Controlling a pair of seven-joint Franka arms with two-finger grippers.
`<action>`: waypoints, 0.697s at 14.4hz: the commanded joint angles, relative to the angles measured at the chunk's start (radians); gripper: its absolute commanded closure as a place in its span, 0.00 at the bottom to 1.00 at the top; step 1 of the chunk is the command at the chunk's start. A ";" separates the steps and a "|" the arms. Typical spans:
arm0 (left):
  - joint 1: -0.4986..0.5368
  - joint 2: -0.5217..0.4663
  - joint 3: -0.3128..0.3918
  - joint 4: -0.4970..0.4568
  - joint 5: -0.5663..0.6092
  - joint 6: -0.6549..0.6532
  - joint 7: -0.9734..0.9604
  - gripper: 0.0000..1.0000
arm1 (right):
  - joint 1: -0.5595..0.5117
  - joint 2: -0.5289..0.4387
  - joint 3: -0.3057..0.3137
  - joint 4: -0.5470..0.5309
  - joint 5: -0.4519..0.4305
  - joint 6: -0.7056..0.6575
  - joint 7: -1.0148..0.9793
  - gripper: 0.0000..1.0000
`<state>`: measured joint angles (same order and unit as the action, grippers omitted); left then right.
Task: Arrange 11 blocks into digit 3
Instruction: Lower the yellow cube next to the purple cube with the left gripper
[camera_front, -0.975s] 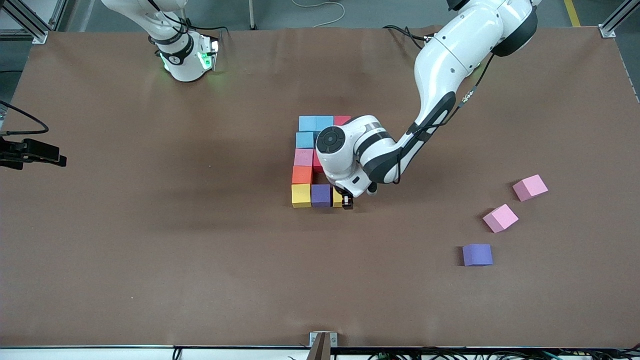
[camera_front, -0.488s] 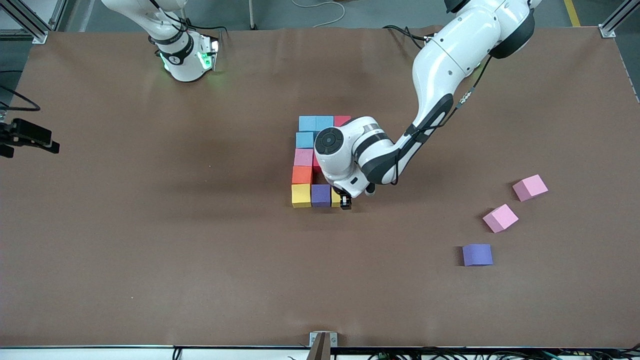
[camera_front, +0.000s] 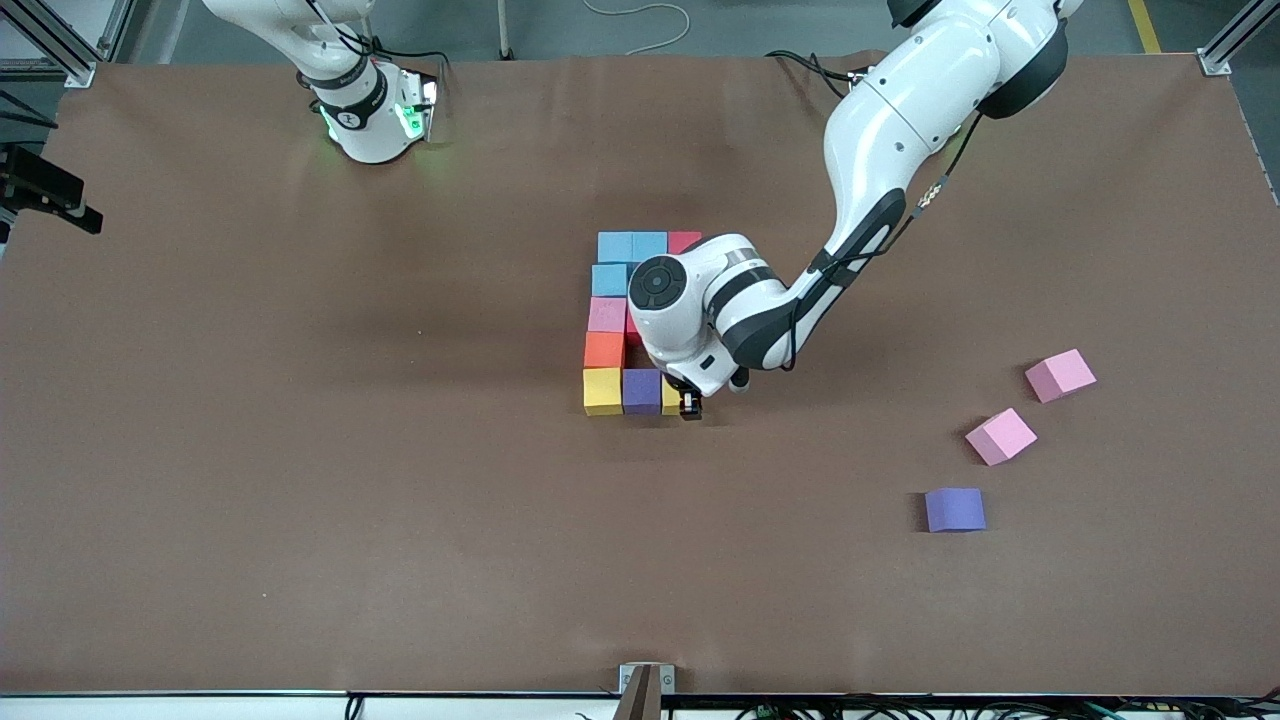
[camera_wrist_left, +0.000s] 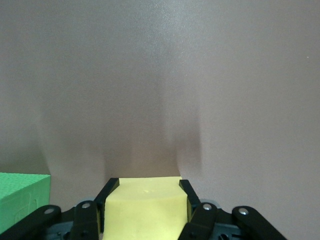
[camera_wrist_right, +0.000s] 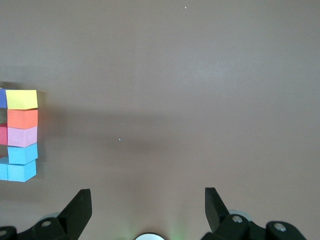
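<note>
Since a second ago, my left gripper (camera_front: 690, 405) has nudged the yellow block (camera_wrist_left: 145, 207) a touch closer to the purple block (camera_front: 642, 390), while the right arm has pulled back toward its end of the table, showing only at the front view's edge. I see the left gripper's fingers (camera_wrist_left: 109, 192) clamped on that yellow block at the table (camera_front: 300, 450), at the end of the digit 3's (camera_front: 625, 320) bar nearest the front camera, just beside the purple one. A green block (camera_wrist_left: 20, 197) shows beside it in the left wrist view. The rest of the figure stands in place: another yellow block (camera_front: 602, 390), orange (camera_front: 604, 349), pink (camera_front: 606, 314), light blue blocks (camera_front: 630, 246). The right gripper (camera_wrist_right: 147, 205) waits with jaws spread wide above bare table. Two loose pink cubes (camera_front: 1060, 375) and a loose purple cube (camera_front: 954, 509) lie toward the left arm's end.
</note>
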<state>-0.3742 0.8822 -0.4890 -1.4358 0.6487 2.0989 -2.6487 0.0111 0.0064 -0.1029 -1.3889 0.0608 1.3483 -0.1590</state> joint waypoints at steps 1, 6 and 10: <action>-0.017 0.021 0.012 0.026 0.020 0.010 0.012 0.00 | -0.008 -0.045 0.023 -0.047 -0.006 -0.015 -0.005 0.00; -0.008 -0.029 -0.005 0.037 -0.030 -0.034 0.024 0.00 | -0.006 -0.088 0.023 -0.048 -0.009 -0.058 -0.008 0.00; 0.059 -0.095 -0.133 0.038 -0.073 -0.141 0.079 0.00 | -0.008 -0.089 0.051 -0.091 -0.051 -0.034 -0.010 0.00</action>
<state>-0.3550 0.8418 -0.5668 -1.3854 0.6079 2.0107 -2.6092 0.0111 -0.0537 -0.0830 -1.4092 0.0445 1.2851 -0.1602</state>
